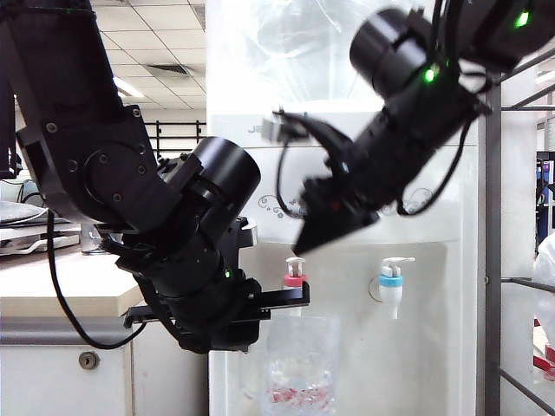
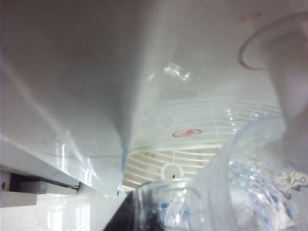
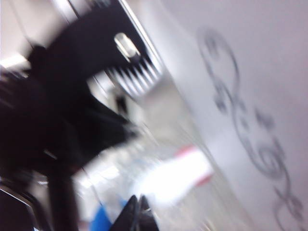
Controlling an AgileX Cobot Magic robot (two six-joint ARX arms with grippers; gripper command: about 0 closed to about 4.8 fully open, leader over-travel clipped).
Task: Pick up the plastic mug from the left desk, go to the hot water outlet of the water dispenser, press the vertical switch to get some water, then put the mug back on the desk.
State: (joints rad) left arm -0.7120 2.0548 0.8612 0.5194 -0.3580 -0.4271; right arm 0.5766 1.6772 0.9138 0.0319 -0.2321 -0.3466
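Observation:
The plastic mug (image 1: 299,368), clear with red marks near its base, hangs under the hot water outlet (image 1: 295,279), the red-collared tap of the water dispenser (image 1: 434,260). My left gripper (image 1: 297,297) is shut on the mug by its handle side. The left wrist view shows the mug (image 2: 250,183) close up beside one dark finger (image 2: 122,219). The vertical switch (image 1: 296,263) stands white above the red collar. My right gripper (image 1: 305,243) hovers just above that switch, blurred. Its jaws (image 3: 138,211) are shut and empty, pointing at the blurred tap (image 3: 178,174).
The left desk (image 1: 61,286) lies behind the left arm, over a cabinet with a keyhole (image 1: 88,360). The blue-collared tap (image 1: 391,282) is to the right of the red one. A white drip grille (image 2: 192,139) sits below. A grey metal rack (image 1: 493,260) stands at the right edge.

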